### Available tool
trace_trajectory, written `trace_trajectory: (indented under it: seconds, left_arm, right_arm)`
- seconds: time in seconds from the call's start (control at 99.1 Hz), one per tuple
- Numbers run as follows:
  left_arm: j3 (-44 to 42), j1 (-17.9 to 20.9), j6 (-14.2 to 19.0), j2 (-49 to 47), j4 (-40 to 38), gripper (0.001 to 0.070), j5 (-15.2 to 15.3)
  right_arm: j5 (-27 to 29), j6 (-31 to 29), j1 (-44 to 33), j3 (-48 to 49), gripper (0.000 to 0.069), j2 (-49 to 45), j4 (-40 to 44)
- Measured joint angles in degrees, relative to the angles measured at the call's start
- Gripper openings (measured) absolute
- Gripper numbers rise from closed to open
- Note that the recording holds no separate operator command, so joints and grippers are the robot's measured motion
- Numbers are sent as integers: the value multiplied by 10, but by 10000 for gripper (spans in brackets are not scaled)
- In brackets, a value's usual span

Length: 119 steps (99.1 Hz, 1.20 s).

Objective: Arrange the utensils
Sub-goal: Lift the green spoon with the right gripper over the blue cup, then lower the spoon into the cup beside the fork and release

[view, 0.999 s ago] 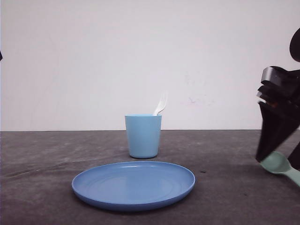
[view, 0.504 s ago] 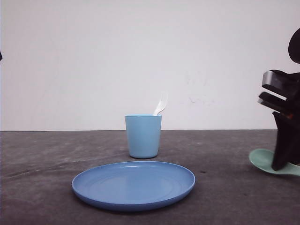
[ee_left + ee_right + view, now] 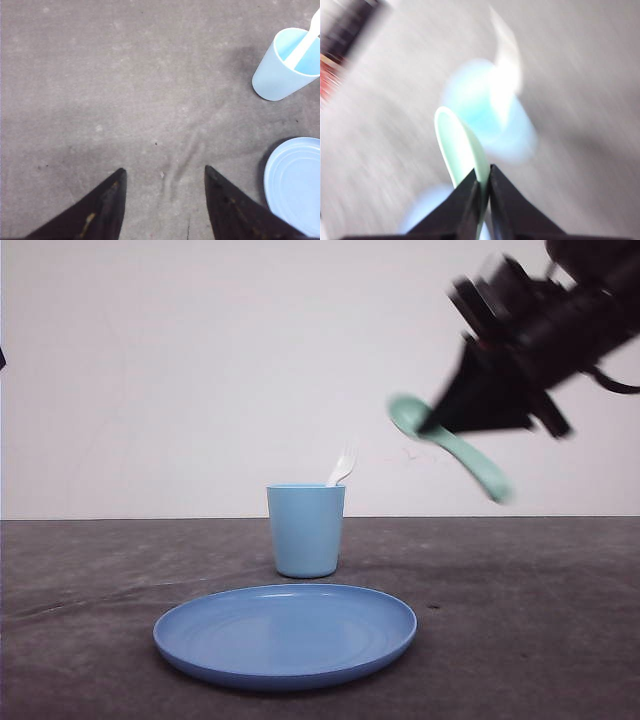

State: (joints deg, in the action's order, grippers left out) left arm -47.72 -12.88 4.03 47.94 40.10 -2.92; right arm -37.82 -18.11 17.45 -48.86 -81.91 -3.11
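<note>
The right gripper (image 3: pixel 432 427) is hanging in the air above the bench (image 3: pixel 520 620), to the right of the cup (image 3: pixel 306 530) and higher than its rim. Its jaws are standing nearly shut, pinching the spoon (image 3: pixel 450 447) between them. The spoon is lying tilted in the grip: the oval bowl is sticking out past the fingertips toward the cup side, and the handle is slanting down and away on the other side of the jaws. In the right wrist view the spoon (image 3: pixel 460 145) is running edge-on out of the closed fingers (image 3: pixel 465 205), with the cup (image 3: pixel 487 117) blurred beyond it. The fork (image 3: pixel 342 467) is standing in the cup, tines up, leaning against the rim on the right side. The cup is sitting near the back edge of the bench, just behind the plate (image 3: pixel 285 632), apart from it. The left gripper (image 3: pixel 164 175) is hovering over bare bench surface, its jaws spread wide and holding nothing; the cup (image 3: pixel 282 67) with the fork (image 3: pixel 305 40) and the plate (image 3: pixel 295 185) are lying well off to one side of it.
</note>
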Motion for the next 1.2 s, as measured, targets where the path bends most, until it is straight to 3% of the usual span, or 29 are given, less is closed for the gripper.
trace_trajectory:
  seconds: [0.101, 0.242, 0.343, 0.444, 0.746, 1.2]
  left_arm:
    - [0, 0, 0, 0, 0, 295, 0]
    - [0, 0, 0, 0, 0, 295, 0]
    - [0, 0, 0, 0, 0, 295, 0]
    - [0, 0, 0, 0, 0, 295, 0]
    - [0, 0, 0, 0, 0, 295, 0]
    - [0, 0, 0, 0, 0, 295, 0]
  right_arm:
    - [30, -19, 29, 0, 22, 0, -105]
    - [125, -8, 79, 0, 22, 0, -205]
    - [207, 39, 116, 0, 22, -1, -263]
    - [244, 89, 141, -1, 22, -14, -320]
    - [261, 153, 162, -17, 22, -127, -469]
    - [261, 154, 165, -75, 22, -244, -453]
